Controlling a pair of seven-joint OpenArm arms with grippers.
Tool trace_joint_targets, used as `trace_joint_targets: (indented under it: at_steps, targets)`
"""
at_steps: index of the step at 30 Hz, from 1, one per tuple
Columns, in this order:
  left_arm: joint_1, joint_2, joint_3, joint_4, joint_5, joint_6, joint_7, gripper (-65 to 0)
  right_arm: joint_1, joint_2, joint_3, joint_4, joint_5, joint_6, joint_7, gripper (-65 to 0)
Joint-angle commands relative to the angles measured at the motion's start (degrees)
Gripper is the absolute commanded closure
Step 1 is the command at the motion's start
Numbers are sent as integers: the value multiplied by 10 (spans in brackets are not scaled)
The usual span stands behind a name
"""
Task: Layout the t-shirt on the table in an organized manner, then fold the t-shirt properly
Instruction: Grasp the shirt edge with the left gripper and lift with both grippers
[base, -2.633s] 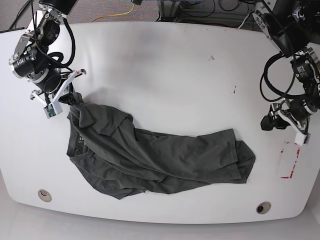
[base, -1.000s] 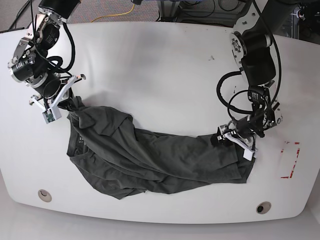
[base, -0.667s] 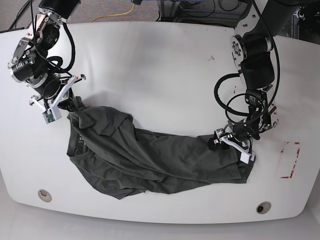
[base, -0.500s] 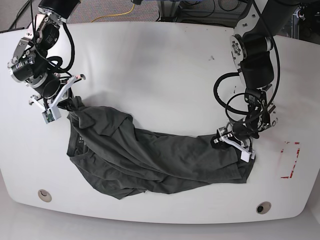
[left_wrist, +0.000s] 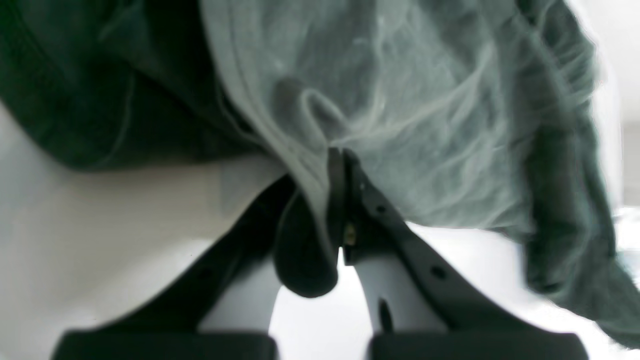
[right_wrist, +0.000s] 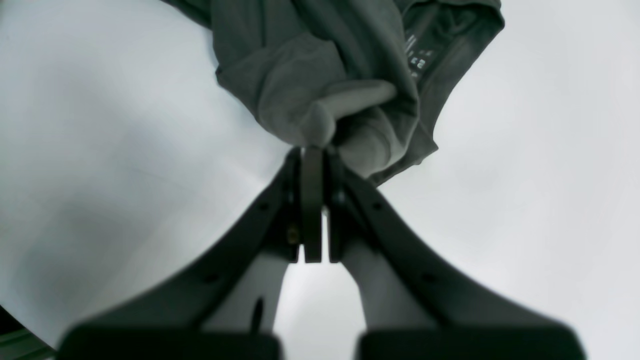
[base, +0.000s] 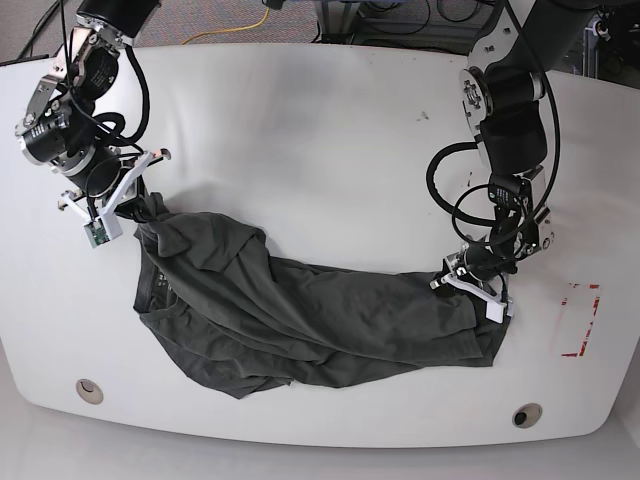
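While both end effectors clamp t-shirt (base: 300, 310) edges | table (base: 320, 130) bare behind

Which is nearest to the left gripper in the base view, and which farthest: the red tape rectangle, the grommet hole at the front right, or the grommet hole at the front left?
From the left gripper:
1. Red tape rectangle, beside it, toward the table's edge.
2. Front-right grommet hole, near the front edge.
3. Front-left grommet hole, far across the table.
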Motion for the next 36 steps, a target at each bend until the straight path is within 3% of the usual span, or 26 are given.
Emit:
trace_joint_targets:
  at_steps: [1, 10, 21, 30, 36]
  targets:
    - [-17, -6, 3, 13, -33, -7, -13, 0, 7, 7, 3, 8, 9, -1, 11, 0]
    - [-2, -9, 4, 45, -50, -7, 3, 0, 7, 7, 3, 7, 8, -1, 13, 0]
    - [74, -17, 3, 258, -56, -7, 79, 0, 8, 10, 4, 11, 13, -1, 23, 0]
    - [132, -62, 2, 441, -57, -9, 142, 0, 8, 22, 7, 22, 15, -1, 30, 0]
    - [156, -96, -17, 545, -57, -32, 172, 0, 26, 31, 30, 21, 14, -1, 31, 0]
